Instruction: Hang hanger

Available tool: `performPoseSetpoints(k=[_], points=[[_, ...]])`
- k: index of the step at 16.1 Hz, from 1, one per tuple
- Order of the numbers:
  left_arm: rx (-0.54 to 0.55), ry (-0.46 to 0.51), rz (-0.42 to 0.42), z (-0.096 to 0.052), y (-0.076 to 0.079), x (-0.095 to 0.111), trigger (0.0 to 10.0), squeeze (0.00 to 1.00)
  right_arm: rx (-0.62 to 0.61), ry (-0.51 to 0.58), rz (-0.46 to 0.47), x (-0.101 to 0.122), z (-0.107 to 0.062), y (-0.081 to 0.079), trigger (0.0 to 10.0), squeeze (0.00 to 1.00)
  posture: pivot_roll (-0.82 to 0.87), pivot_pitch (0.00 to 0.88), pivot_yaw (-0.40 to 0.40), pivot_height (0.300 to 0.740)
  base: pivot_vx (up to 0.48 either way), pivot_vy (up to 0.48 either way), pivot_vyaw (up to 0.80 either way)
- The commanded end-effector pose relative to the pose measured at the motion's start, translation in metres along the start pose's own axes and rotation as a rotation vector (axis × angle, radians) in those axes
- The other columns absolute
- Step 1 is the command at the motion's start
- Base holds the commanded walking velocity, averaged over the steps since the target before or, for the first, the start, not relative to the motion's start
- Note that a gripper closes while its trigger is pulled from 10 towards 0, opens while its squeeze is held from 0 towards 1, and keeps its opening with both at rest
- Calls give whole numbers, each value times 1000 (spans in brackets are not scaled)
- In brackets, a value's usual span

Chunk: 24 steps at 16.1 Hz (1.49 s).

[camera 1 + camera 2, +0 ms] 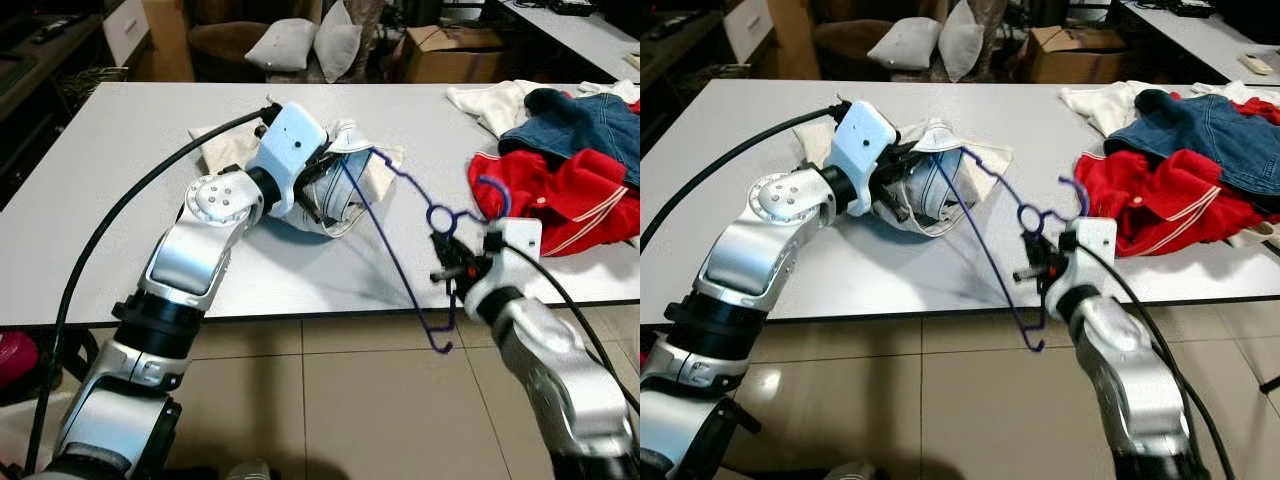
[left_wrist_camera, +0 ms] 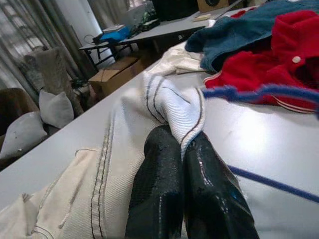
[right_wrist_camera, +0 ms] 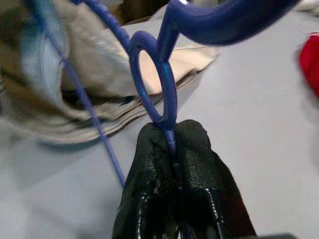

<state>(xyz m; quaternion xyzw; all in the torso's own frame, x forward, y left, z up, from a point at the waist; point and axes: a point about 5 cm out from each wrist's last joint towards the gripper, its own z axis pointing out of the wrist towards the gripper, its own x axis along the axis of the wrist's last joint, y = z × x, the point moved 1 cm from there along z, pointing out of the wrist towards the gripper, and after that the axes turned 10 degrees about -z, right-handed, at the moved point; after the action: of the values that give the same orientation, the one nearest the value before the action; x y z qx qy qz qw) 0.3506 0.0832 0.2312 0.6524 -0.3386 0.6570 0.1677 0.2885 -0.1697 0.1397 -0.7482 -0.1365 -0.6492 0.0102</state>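
A thin blue wire hanger point(image 1: 400, 230) stands over the white table's point(image 1: 120, 180) front edge, one arm poking into a cream garment point(image 1: 345, 175), the other end hanging below the edge. My right gripper point(image 1: 447, 262) is shut on the hanger point(image 3: 154, 84) just under its ring, near the hook. My left gripper point(image 1: 322, 190) is shut on the cream garment's point(image 2: 169, 107) ribbed, striped edge, lifting a fold of it off the table.
A heap of clothes lies at the table's right: a red jacket point(image 1: 560, 195), blue denim point(image 1: 580, 120), a white cloth point(image 1: 490, 100). Beyond the table are a chair with grey cushions point(image 1: 285, 45) and a cardboard box point(image 1: 450, 55). Tiled floor lies below.
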Motion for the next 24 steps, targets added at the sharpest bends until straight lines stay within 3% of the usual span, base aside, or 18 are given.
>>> performPoseSetpoints(k=[1, 3, 5, 8, 9, 10, 11, 12, 13, 14, 16, 19, 20, 22, 24], points=[[-24, 12, 14, -3, 3, 4, 0, 0, -161, -6, 3, 0, 0, 26, 10000, 0, -17, 0, -16, 740, 0, 0, 0], [-3, 35, 14, -6, -1, 8, 0, 0, -229, 59, 62, 11, 2, 38, 10000, 0, -14, 0, -25, 740, 0, 0, 0], [30, 36, 11, -10, -6, 5, 0, 0, -111, -70, -58, -8, 5, 30, 10000, 0, -9, 0, -34, 740, 0, 0, 0], [95, -4, 4, -16, -17, -6, 0, 0, -133, -56, -122, -5, 10, 32, 10000, 0, -7, 0, -33, 740, 0, 0, 0], [150, -17, 24, -16, -27, -9, 0, 0, -192, 2, -180, 9, 19, 42, 10000, 0, -8, 0, -32, 740, 0, 0, 0], [180, 32, 44, -15, -33, 1, 0, 0, -267, 90, -205, 28, 22, 53, 10000, 0, -9, 0, -29, 740, 0, 0, 0], [273, 205, 28, -19, -47, 31, 0, 0, -423, 315, -188, 74, 17, 76, 10000, 0, -6, 0, -29, 740, 0, 0, 0], [326, 346, -46, -28, -56, 51, 0, 0, -466, 447, -149, 99, 8, 86, 10000, 0, -6, 0, -29, 740, 0, 0, 0], [324, 324, -100, -34, -57, 43, 0, 0, -449, 489, -165, 107, 3, 89, 10000, 0, -8, 0, -29, 740, 0, 0, 0], [298, 188, -92, -36, -48, 15, 0, 0, -392, 457, -174, 97, 5, 83, 10000, 0, -11, 0, -29, 740, 0, 0, 0], [259, 48, -116, -39, -31, -20, 0, 0, -316, 400, -194, 78, 8, 70, 10000, 0, -10, 0, -28, 740, 0, 0, 0], [220, -61, -246, -45, 12, -59, 0, 0, -62, 282, -236, 39, 12, 21, 10000, 0, -10, 0, -30, 740, 0, 0, 0], [242, -94, -257, -47, 15, -67, 0, 0, -38, 251, -241, 30, 13, 14, 10000, 0, -10, 0, -30, 740, 0, 0, 0], [284, -82, -272, -48, 11, -63, 275, 0, -33, 238, -230, 27, 14, 13, 10000, 0, -5, 0, -36, 740, 0, 0, 0], [370, -28, -262, -50, -3, -52, 1333, 0, 10, 230, -229, 26, 13, 12, 10000, 0, -3, 0, -38, 740, 0, 0, 0]])
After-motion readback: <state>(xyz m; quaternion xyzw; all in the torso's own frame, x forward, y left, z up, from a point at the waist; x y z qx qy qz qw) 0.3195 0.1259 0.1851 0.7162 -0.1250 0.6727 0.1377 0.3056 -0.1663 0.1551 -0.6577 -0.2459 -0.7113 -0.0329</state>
